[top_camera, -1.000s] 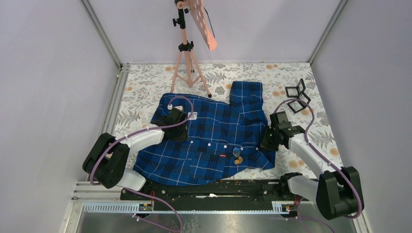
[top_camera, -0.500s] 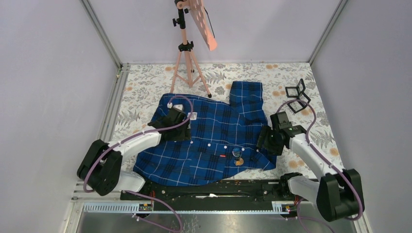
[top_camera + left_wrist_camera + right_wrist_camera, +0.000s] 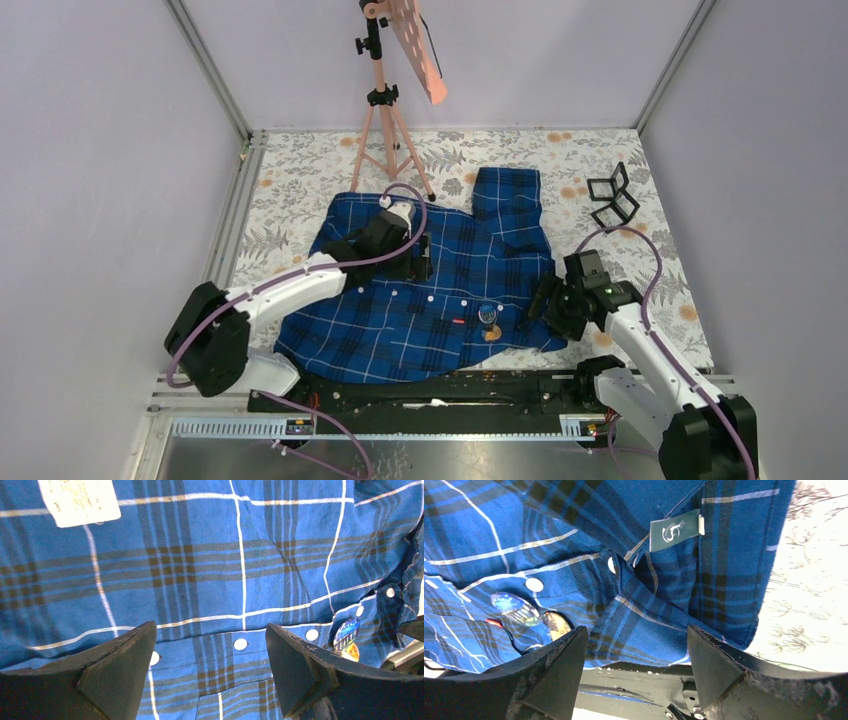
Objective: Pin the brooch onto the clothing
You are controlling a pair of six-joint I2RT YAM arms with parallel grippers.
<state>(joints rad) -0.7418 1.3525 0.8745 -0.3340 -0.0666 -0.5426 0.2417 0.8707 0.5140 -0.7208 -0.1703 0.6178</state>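
Top external view:
- The clothing (image 3: pixel 470 255), a dark-blue plaid shirt, lies spread flat on the floral-covered table (image 3: pixel 300 190).
- The brooch (image 3: pixel 489 322) sits on the shirt front, close to the row of white buttons and near the shirt's near edge. Whether it is pinned through the cloth cannot be told.
- The left end effector (image 3: pixel 420 258) hovers over the shirt's body. The right end effector (image 3: pixel 540 305) is at the shirt's right edge, just beside the brooch.
- A pink tripod stand (image 3: pixel 385 110) stands at the far side of the table. Black frames (image 3: pixel 612 195) lie at the far right, well apart from the shirt.

Left wrist view:
- The left end effector (image 3: pixel 210 635) is open, jaws spread wide, with nothing between them. Only plaid cloth shows below.
- The white label (image 3: pixel 79 500) is at upper left. The brooch (image 3: pixel 347 639) is at the right, beside the buttons.

Right wrist view:
- The right end effector (image 3: pixel 636 632) is open and empty, above a folded shirt edge.
- The brooch (image 3: pixel 516 608) lies to the left, an iridescent blue oval with an amber piece touching it.
- A dark green tag (image 3: pixel 674 529) shows on the cloth above.
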